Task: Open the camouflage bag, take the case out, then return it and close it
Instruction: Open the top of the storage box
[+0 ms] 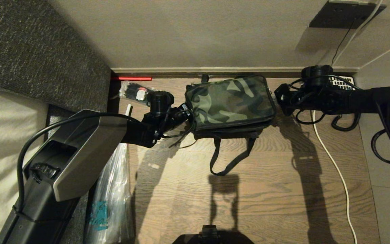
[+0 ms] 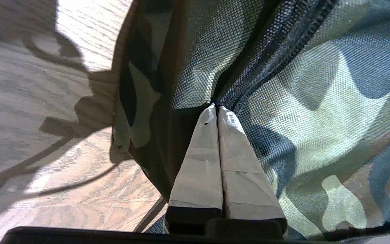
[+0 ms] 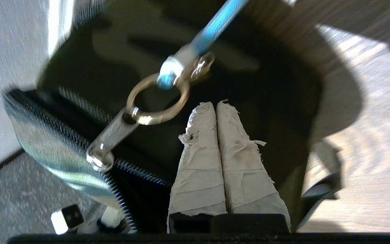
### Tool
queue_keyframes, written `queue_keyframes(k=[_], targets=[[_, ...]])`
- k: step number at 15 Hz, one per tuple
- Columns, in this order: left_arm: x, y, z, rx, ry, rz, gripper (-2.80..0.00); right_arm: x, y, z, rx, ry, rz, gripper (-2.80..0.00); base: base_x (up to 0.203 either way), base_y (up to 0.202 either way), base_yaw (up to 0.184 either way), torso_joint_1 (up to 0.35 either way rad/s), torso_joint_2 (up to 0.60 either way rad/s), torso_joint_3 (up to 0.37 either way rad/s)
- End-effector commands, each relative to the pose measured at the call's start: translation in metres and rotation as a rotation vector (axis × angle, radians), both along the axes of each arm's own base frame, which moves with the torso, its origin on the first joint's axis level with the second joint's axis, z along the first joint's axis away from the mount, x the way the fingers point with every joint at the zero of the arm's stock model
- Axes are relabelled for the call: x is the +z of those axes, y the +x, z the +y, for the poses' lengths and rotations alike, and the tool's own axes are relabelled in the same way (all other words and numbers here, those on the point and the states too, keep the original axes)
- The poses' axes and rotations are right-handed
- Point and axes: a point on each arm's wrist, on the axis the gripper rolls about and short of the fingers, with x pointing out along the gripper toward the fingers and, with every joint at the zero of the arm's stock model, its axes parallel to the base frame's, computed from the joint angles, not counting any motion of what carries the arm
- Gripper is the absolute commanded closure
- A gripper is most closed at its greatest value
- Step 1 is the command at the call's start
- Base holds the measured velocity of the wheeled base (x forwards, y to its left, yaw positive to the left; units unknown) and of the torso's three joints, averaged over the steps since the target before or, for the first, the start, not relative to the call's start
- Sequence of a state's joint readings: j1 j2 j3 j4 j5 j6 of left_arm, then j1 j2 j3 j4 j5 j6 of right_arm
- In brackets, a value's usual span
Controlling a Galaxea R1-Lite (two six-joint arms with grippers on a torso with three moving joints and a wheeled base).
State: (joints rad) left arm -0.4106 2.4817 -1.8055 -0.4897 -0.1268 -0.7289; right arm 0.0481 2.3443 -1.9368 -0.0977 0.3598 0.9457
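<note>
Wooden floor (image 1: 266,189) by the wall carries the camouflage bag (image 1: 230,103), lid down, flanked by both arms. At its left end the left end effector (image 2: 218,107) pinches the fabric beside the zipper between its fingertips. At its right end the right end effector (image 3: 215,103), pressed together and empty, sits just beside the light-blue loop (image 3: 215,25) and zipper pull (image 3: 112,140)
</note>
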Motion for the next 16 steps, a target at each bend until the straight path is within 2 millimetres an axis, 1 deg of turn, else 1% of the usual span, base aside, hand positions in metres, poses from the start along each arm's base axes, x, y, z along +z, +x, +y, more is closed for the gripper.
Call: queue_keyframes(k=[1,3,5,7,8,9,10,12,14,16], targets=[[0.015,-0.006,0.003,0.002,-0.008,-0.014,0.0,-0.002,0.0,0.005,0.011,0.005,0.004,0.0,0.0,0.0,0.0,0.0,0.0,0.0],[0.047,-0.02,0.009,0.002,-0.03,-0.048,0.0,-0.003,0.001,0.005,0.012,0.004,0.004,0.0,0.0,0.0,0.0,0.0,0.0,0.0],[0.073,-0.037,0.015,0.001,-0.043,-0.071,0.0,-0.002,0.0,0.004,0.01,0.004,0.006,0.0,0.0,0.0,0.0,0.0,0.0,0.0],[0.084,-0.051,0.024,0.008,-0.04,-0.066,0.0,-0.001,0.0,0.004,0.01,0.004,0.003,0.0,0.0,0.0,0.0,0.0,0.0,0.0],[0.086,-0.054,0.028,0.013,-0.04,-0.063,0.0,-0.001,0.0,0.005,0.011,0.004,0.0,0.0,0.0,0.0,0.0,0.0,0.0,0.0],[0.083,-0.057,0.029,0.014,-0.032,-0.047,0.0,0.0,0.0,0.004,0.01,0.004,-0.003,0.0,0.0,0.0,0.0,0.0,0.0,0.0],[0.078,-0.058,0.03,0.02,-0.027,-0.033,0.0,0.0,0.0,0.004,0.01,0.004,-0.001,0.0,0.0,0.0,0.0,0.0,0.0,0.0],[0.077,-0.057,0.036,0.032,-0.019,-0.03,0.0,-0.001,0.0,0.004,0.01,0.003,-0.004,0.0,0.0,0.0,0.0,0.0,0.0,0.0],[0.071,-0.048,0.057,0.083,-0.008,-0.017,0.0,-0.002,0.001,0.004,0.013,0.001,-0.005,0.0,0.0,0.0,0.0,0.0,0.0,0.0],[0.049,-0.036,0.055,0.087,0.011,0.017,0.0,-0.003,0.001,0.004,0.014,0.005,0.001,0.0,0.0,0.0,0.0,0.0,0.0,0.0]])
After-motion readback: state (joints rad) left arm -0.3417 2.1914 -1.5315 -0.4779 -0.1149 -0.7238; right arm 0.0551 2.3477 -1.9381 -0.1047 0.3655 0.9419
